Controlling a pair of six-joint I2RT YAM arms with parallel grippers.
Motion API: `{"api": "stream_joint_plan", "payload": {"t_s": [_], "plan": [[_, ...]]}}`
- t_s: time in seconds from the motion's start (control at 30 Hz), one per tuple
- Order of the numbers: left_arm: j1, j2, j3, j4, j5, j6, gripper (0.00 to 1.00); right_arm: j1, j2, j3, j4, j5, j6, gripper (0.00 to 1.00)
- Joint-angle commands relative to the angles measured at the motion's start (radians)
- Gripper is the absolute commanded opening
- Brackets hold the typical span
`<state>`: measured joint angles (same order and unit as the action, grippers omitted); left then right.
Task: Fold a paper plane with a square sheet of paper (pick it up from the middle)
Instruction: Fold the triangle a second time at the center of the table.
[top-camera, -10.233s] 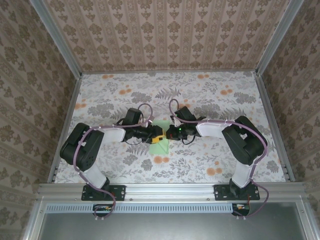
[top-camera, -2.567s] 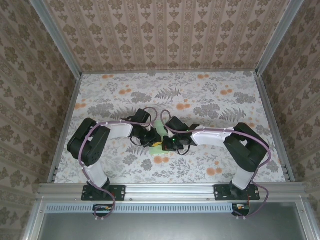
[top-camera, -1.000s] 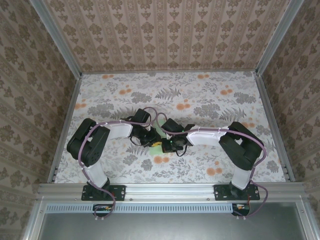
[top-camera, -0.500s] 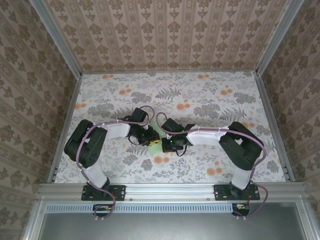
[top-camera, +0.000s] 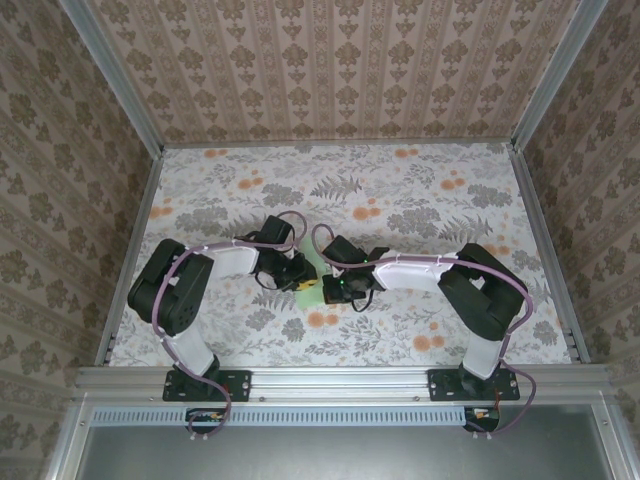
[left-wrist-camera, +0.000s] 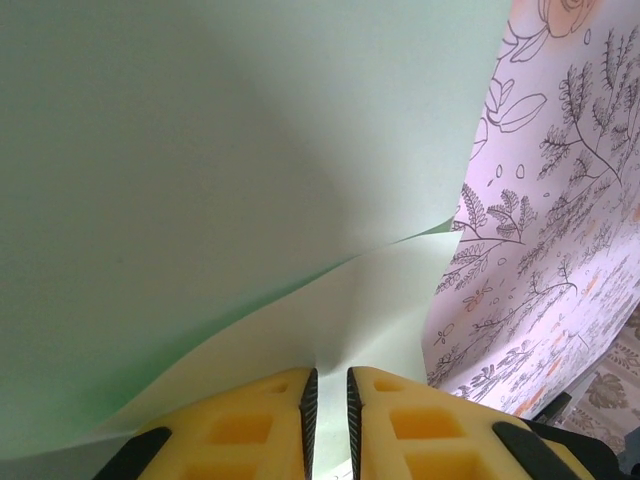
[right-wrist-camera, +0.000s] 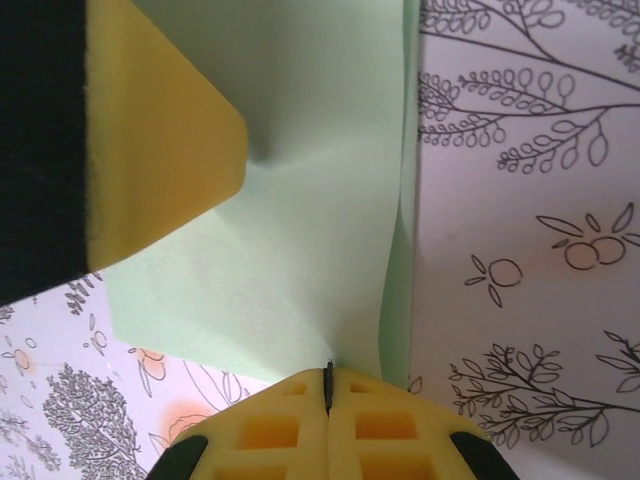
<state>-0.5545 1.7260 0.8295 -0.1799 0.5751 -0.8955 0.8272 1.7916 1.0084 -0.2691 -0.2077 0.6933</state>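
The square sheet of paper (top-camera: 318, 262) is pale green and sits at mid-table between the two arms. It is bent into flaps with a crease (right-wrist-camera: 310, 200), and no plane shape can be made out. Seen from the left wrist, the paper (left-wrist-camera: 200, 150) takes up most of the frame. My right gripper (right-wrist-camera: 328, 375) is shut on a folded edge of the sheet. Against the paper, my left gripper (left-wrist-camera: 328, 388) keeps a narrow gap between its yellow fingertips (left-wrist-camera: 250, 410), and the sheet puckers there. One left finger (right-wrist-camera: 150, 150) dents the paper from the other side. From above, the left gripper (top-camera: 306, 280) and right gripper (top-camera: 327, 288) almost touch.
A floral-patterned tabletop (top-camera: 400, 190) lies under the paper, with bare room at the back and on both sides. Patterned walls and metal rails (top-camera: 340, 378) enclose it. Both forearms reach inward across the near middle.
The left arm's elbow has shifted a little to the right and its gripper has nudged against the paper. The right gripper stays shut on the sheet but has moved.
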Motion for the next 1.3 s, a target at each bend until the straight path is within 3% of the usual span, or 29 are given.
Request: {"api": "stream_joint_plan", "payload": {"t_s": [0.0,0.63,1.27], "plan": [[0.01,0.018,-0.021,-0.038,-0.048,0.024,0.19,-0.004,-0.006,0.043,-0.001,-0.019,-0.017,0.02],[0.013,0.018,-0.018,-0.048,-0.048,0.027,0.18,-0.031,0.075,0.09,-0.06,0.003,-0.063,0.01],[0.027,0.032,-0.027,-0.072,-0.061,0.046,0.17,-0.071,0.019,0.012,-0.096,-0.004,-0.092,0.01]]}}
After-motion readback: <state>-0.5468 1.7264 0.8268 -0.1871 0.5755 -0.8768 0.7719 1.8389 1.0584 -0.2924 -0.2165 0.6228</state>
